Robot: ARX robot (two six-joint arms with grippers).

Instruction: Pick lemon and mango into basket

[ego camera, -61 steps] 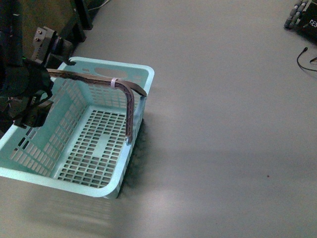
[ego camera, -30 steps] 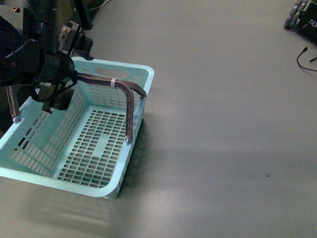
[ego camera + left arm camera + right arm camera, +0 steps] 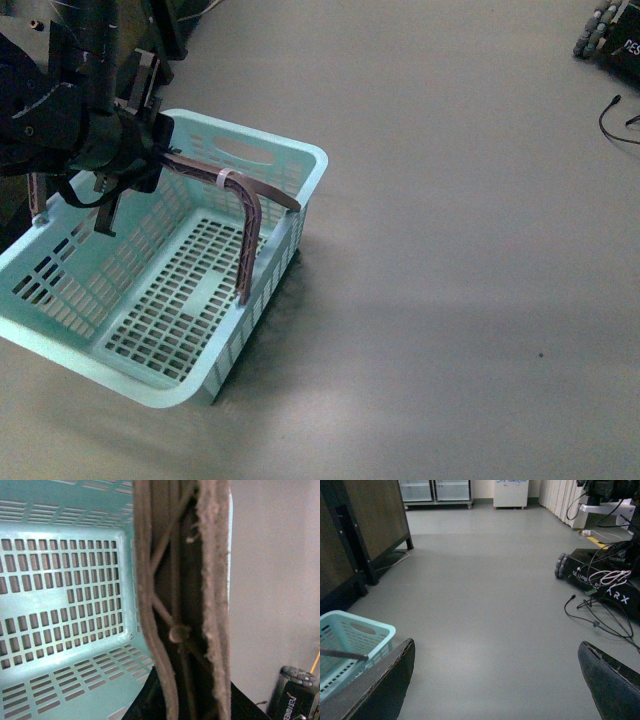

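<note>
Grey floor [image 3: 450, 250], light aqua slotted basket [image 3: 285, 165] toward the left of the front view, brown handle [image 3: 248, 240] raised across the basket, left tool [image 3: 135, 160] clamped around that handle near the far-left rim, right tool [image 3: 496, 644] spread wide, only floor between its fingers.

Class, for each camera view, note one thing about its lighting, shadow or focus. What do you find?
Front view: dim, the left arm nearly black, the basket casting a soft shadow on the floor. Left wrist view: the handle looms close and fuzzy, basket slots behind sharper. Right wrist view: evenly lit, the right gripper dark and soft-edged.
</note>
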